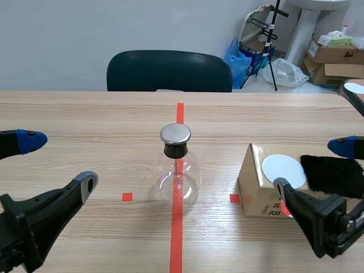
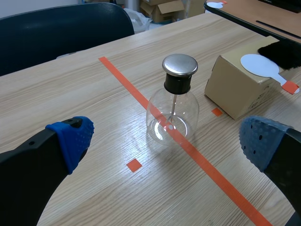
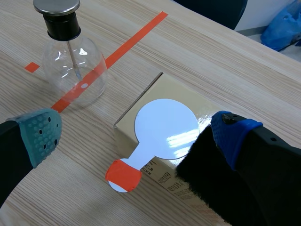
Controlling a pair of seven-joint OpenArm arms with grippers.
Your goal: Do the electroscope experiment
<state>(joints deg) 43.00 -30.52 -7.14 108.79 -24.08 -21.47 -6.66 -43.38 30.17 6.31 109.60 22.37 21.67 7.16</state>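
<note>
A clear glass flask electroscope (image 1: 177, 170) (image 2: 173, 106) (image 3: 70, 56) with a round metal cap stands on the orange tape line at the table's middle. To its right a cardboard box (image 1: 257, 183) (image 2: 235, 89) (image 3: 155, 94) carries a white round paddle with an orange-tipped handle (image 1: 282, 169) (image 2: 263, 66) (image 3: 162, 129) and a black furry cloth (image 1: 333, 173) (image 2: 284, 51) (image 3: 221, 186). My left gripper (image 1: 48, 165) (image 2: 164, 141) hangs open to the flask's left. My right gripper (image 1: 318, 168) (image 3: 136, 129) is open over the box, straddling the paddle without touching it.
A dark chair (image 1: 169, 71) stands at the table's far edge. Boxes and bags (image 1: 330, 48) lie on the floor beyond the table's right end. A second table edge (image 2: 254, 19) shows past the box.
</note>
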